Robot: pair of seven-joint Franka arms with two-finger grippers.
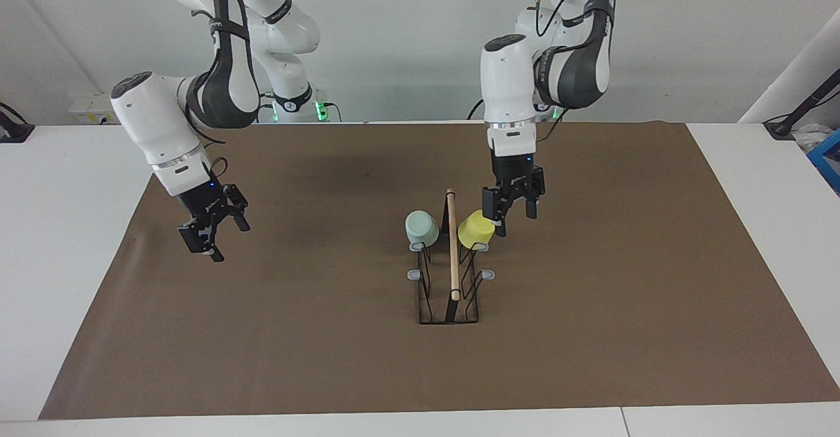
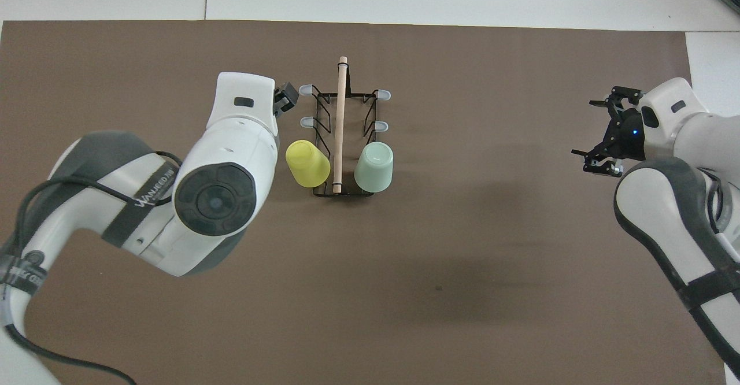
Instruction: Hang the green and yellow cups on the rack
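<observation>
The black wire rack (image 1: pixel 453 253) with its wooden top rod stands mid-mat, also in the overhead view (image 2: pixel 340 125). The mint green cup (image 1: pixel 421 227) (image 2: pixel 374 167) hangs upside down on the peg nearest the robots, on the side toward the right arm's end. The yellow cup (image 1: pixel 476 229) (image 2: pixel 307 163) hangs upside down on the matching peg toward the left arm's end. My left gripper (image 1: pixel 516 222) is open a short way from the yellow cup, not touching it. My right gripper (image 1: pixel 230 241) (image 2: pixel 601 136) is open, empty, raised over the mat.
A brown mat (image 1: pixel 623 332) covers most of the white table (image 1: pixel 755 240). The rack's other grey-tipped pegs (image 2: pixel 381 125) hold nothing. In the overhead view the left arm's body (image 2: pixel 231 159) hides most of its hand.
</observation>
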